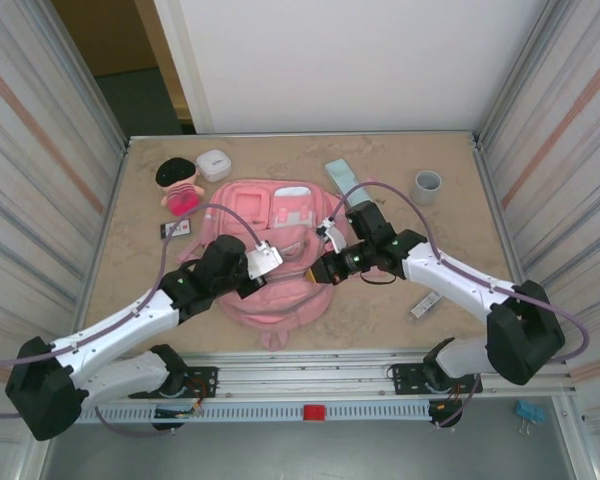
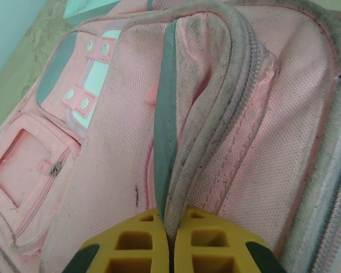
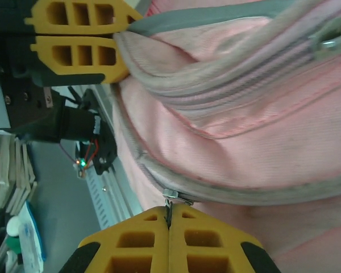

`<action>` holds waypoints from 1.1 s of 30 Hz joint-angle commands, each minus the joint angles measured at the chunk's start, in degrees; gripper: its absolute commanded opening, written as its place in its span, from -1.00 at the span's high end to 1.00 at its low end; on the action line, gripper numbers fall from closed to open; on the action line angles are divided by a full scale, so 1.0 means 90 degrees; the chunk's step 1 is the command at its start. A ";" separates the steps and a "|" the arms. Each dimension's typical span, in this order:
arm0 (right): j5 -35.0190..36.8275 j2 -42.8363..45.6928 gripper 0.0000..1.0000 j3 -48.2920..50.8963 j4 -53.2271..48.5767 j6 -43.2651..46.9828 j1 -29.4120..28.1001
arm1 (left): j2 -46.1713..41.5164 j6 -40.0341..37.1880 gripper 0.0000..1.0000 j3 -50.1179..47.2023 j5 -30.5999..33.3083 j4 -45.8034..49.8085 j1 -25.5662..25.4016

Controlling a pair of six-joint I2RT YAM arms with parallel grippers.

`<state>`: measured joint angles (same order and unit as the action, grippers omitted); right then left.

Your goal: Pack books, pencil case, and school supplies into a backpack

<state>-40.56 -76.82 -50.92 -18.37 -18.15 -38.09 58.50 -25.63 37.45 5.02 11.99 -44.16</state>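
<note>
A: Backpack (image 1: 278,300), where do we log it?
B: Middle of the table (image 1: 375,322), lying flat, front pockets up.
A: Left gripper (image 2: 170,230)?
B: We see it pinched tight on a raised fold along the backpack's zip edge.
A: Right gripper (image 3: 169,219)?
B: Pressed together on the metal zip pull (image 3: 170,196).
A: The rest?
B: We put the pencil case (image 1: 341,180) by the far edge, just beyond the backpack. The book (image 1: 175,229) is toward the left edge, and the white stick (image 1: 426,303) toward the near right corner.
</note>
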 commanded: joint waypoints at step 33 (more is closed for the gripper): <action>0.0983 0.1066 -0.20 0.1333 0.2674 -0.5958 0.0291 | -0.0309 -0.0868 1.00 -0.0410 -0.2730 -0.1920 0.0649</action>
<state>-30.50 -65.76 -39.70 -1.04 -66.06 -35.22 57.87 -31.22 32.97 -12.69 1.52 -38.30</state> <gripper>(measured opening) 0.598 0.059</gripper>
